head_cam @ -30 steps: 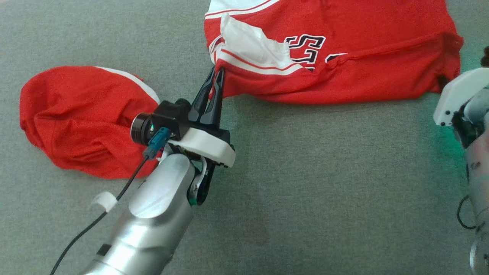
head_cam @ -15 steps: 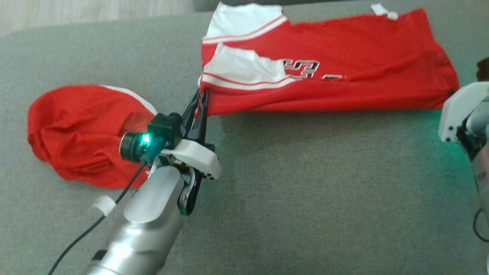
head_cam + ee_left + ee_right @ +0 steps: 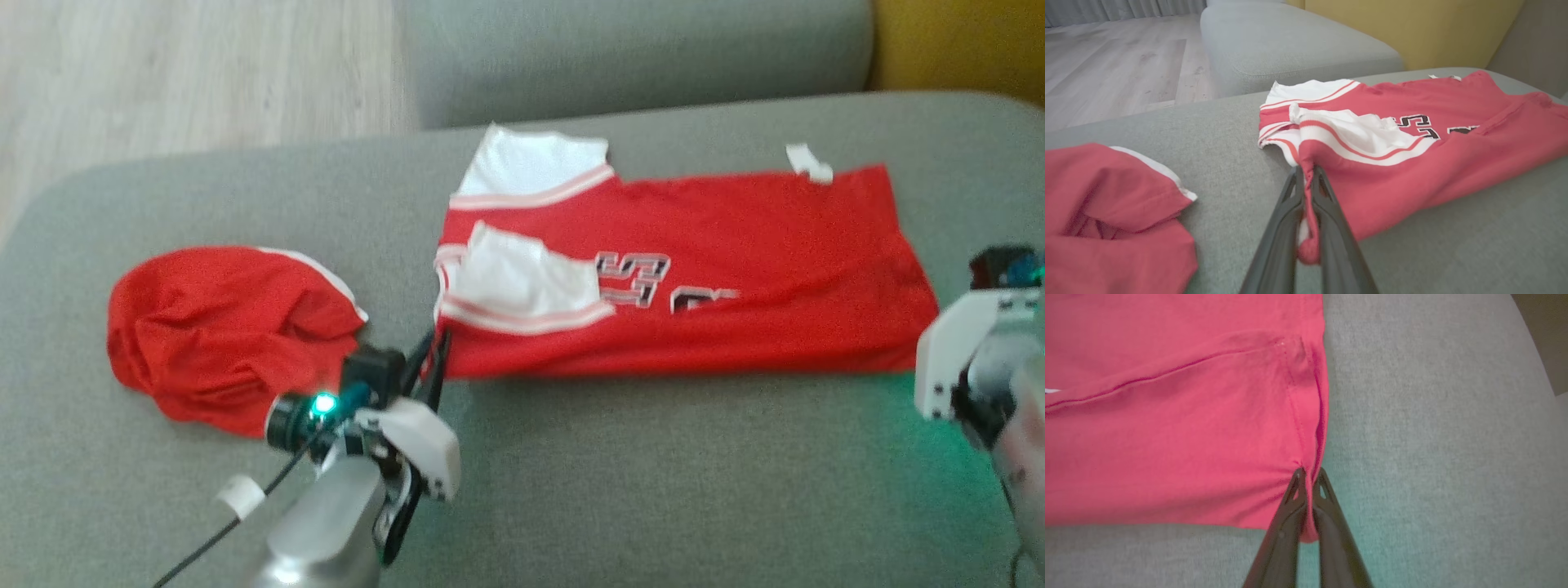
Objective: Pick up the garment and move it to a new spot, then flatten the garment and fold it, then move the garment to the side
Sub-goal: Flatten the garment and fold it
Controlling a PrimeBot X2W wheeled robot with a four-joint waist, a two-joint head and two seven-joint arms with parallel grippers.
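Lengthwise the red jersey [image 3: 735,245] runs left-right, left fingers [image 3: 1284,228] and right fingers [image 3: 1286,526] closed tight on its near corners.

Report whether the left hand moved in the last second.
Yes. Though the camera shifted, the left hand, shut on the jersey, has drawn back toward the robot relative to the crumpled red garment.

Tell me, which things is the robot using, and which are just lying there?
Job: red jersey, pinched at two corners by both jaws.
Lying about: crumpled red garment, grey cushion behind, wooden floor.
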